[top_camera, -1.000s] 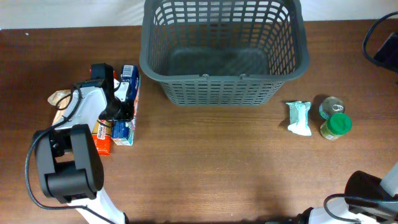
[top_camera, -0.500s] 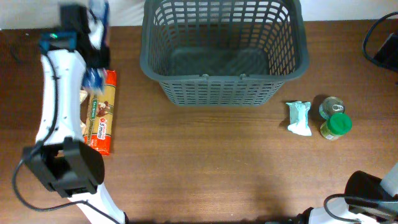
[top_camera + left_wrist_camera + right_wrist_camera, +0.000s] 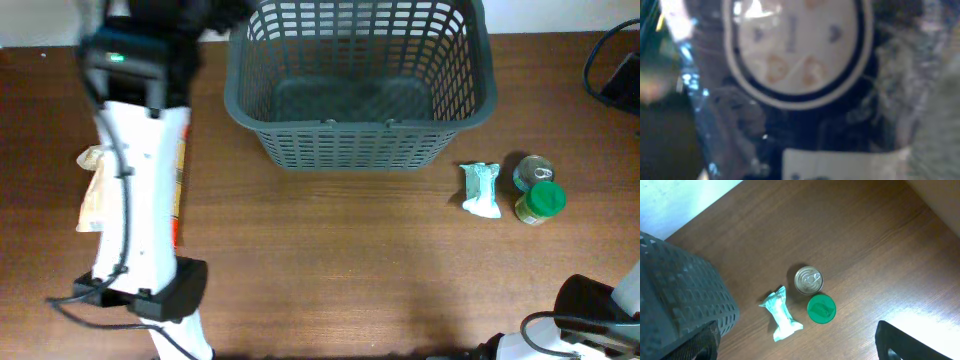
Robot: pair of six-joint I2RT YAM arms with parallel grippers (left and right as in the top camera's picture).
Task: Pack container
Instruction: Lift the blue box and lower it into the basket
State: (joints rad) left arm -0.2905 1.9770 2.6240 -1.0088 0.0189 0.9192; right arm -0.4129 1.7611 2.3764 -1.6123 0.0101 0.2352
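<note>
The dark grey basket stands at the back centre, empty; its corner shows in the right wrist view. My left gripper is raised at the back left, beside the basket's left rim, shut on a dark blue packet with a white oval label that fills the left wrist view, blurred. My right gripper is open and empty, high above the table right of the basket. Below it lie a mint-green packet, a tin can and a green-lidded jar.
In the overhead view the mint-green packet, can and jar sit right of the basket. A tan bag and an orange packet lie at the left, partly under my left arm. A black cable is at the far right.
My left arm has lifted the blue packet off the table at the left and swung it back and right, up to the basket's left rim. The right arm has not moved.
</note>
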